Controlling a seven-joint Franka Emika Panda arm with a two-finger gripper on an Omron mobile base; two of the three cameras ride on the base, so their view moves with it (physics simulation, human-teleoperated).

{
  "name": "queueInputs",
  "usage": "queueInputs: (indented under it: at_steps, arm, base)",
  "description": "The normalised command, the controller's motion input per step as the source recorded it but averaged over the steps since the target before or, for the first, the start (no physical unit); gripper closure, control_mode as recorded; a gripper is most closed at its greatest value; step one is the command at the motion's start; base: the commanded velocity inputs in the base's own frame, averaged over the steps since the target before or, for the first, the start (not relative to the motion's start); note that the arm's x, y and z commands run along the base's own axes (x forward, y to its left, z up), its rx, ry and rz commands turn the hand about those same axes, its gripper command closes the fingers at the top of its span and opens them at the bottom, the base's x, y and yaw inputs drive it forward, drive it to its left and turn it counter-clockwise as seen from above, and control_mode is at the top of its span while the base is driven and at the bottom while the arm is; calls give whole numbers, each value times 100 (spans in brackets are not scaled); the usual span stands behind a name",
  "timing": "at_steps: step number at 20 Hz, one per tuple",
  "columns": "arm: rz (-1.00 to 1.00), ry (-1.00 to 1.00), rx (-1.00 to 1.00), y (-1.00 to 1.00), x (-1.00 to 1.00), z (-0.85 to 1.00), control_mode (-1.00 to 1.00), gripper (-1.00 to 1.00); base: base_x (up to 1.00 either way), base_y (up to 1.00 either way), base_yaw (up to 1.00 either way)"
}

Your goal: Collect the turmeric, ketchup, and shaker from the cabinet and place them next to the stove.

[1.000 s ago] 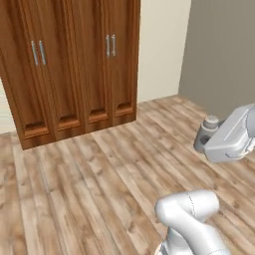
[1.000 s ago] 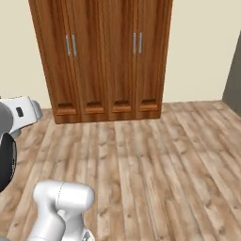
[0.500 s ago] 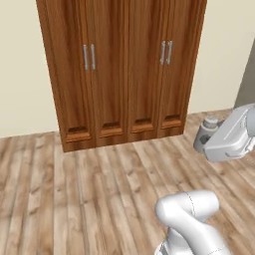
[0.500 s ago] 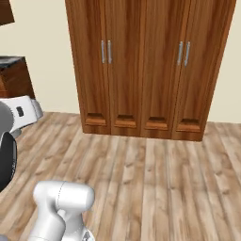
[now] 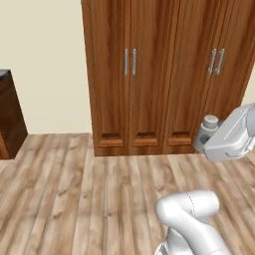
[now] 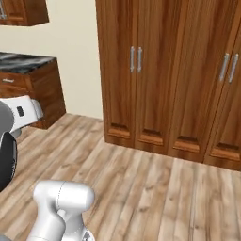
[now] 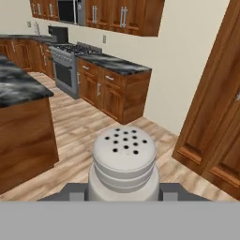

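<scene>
The base has swung left, so the tall wooden doors (image 5: 169, 74) slid right in frame. The gripper (image 7: 124, 190) pinches the shaker (image 7: 123, 161) at bottom centre; open floor (image 7: 93, 124) runs to the stove (image 7: 68, 63), upper left.

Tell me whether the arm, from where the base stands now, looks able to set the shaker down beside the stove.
Probably not yet. The gripper holds the shaker, but in the hand view the stove stands far across the kitchen, with open wooden floor and a counter run between. The base would likely have to drive closer first.
</scene>
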Motion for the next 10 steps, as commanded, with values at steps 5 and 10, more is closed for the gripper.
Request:
queueInputs:
  at_steps: [5, 10]
  arm:
    - [0, 0, 0, 0, 0, 0, 100, 100]
    - [0, 0, 0, 0, 0, 0, 100, 100]
  base:
    - [79, 0, 37]
    - [91, -3, 37]
